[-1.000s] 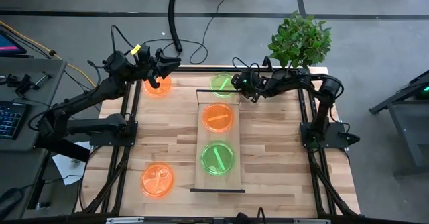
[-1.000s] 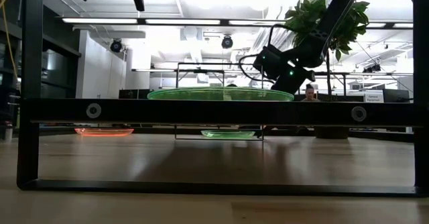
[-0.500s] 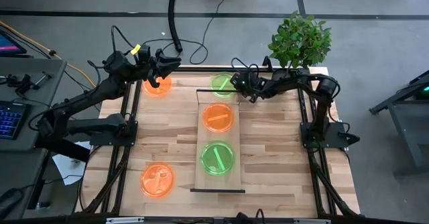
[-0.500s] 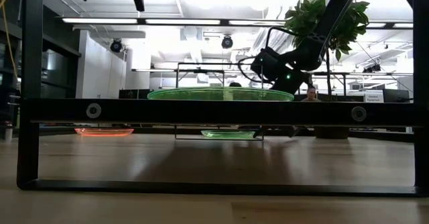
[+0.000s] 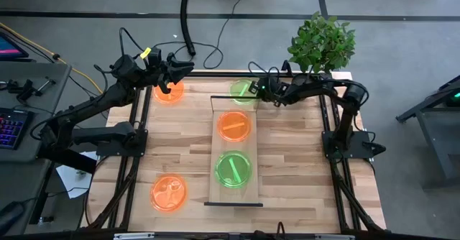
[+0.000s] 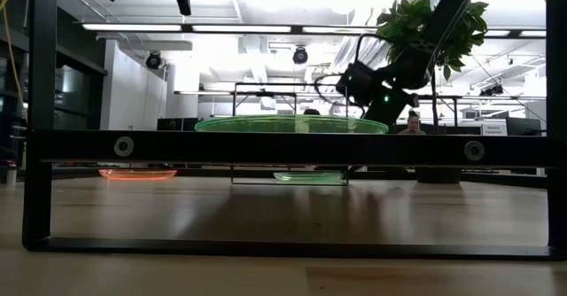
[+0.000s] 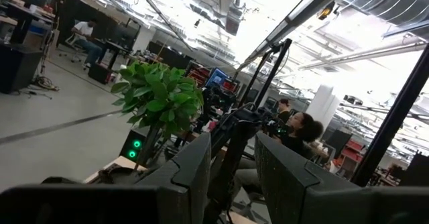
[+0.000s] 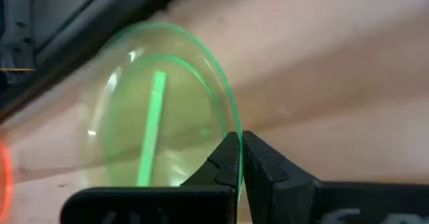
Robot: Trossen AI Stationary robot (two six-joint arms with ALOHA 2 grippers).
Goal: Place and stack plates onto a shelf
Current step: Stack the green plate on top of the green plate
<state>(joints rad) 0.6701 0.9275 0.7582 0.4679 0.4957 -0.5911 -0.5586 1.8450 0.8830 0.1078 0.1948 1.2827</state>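
High view — my right gripper (image 5: 253,90) at the far table edge, on a green plate (image 5: 240,89) just beyond the shelf (image 5: 233,197). My left gripper (image 5: 172,78) hovers above an orange plate (image 5: 169,93).

Right wrist view — fingers (image 8: 224,158) pinched on the green plate's rim.

Left wrist view — fingers slightly parted, empty.

we count five plates: three orange (image 5: 169,92) (image 5: 233,126) (image 5: 168,193), two green (image 5: 241,90) (image 5: 233,169), one shelf (image 5: 253,190), one potted plant (image 5: 321,42).
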